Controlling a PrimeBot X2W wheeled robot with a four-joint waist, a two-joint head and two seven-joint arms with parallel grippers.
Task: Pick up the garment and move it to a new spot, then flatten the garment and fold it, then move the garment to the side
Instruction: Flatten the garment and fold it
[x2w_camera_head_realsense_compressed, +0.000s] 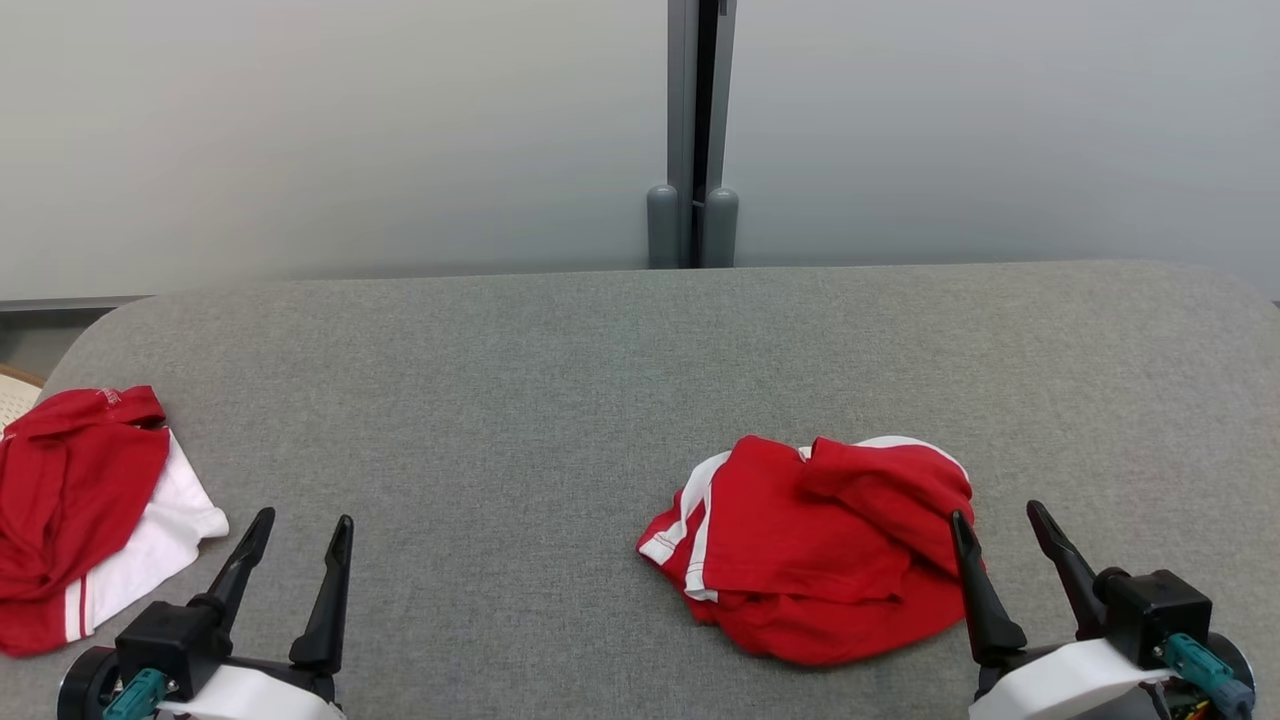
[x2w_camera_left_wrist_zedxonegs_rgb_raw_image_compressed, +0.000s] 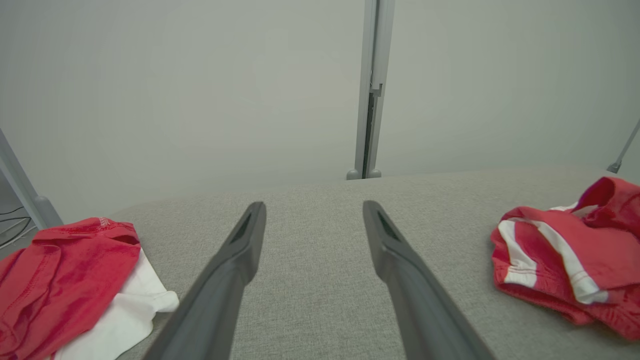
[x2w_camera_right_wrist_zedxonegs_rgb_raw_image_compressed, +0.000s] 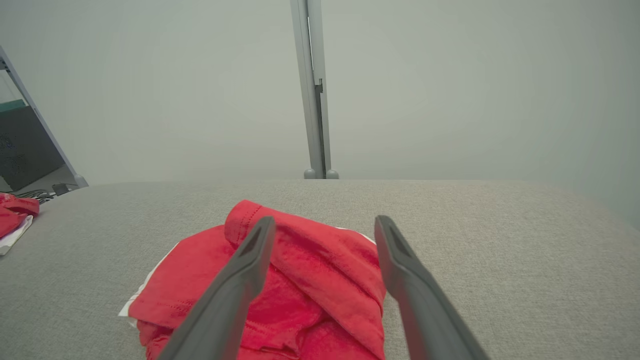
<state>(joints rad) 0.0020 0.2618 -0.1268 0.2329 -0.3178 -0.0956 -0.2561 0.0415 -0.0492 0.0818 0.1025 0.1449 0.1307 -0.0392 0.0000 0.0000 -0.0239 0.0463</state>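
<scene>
Garment (x2w_camera_head_realsense_compressed: 820, 550) lies crumpled just ahead of the right gripper (x2w_camera_head_realsense_compressed: 997, 510), fingers spread wide and empty (left gripper (x2w_camera_head_realsense_compressed: 305, 516) likewise); best to pinch a thick top fold deeply, then lift.

Grey fabric-covered table (x2w_camera_head_realsense_compressed: 560, 380), far corners rounded, carried 2 garments. Crumpled red garment (x2w_camera_head_realsense_compressed: 820, 550) with white side stripes lay right of centre, toward near edge. Bunched red-and-white garment (x2w_camera_head_realsense_compressed: 80, 510) lay at far left edge. The 2 lay well apart, bare grey cloth between.
</scene>
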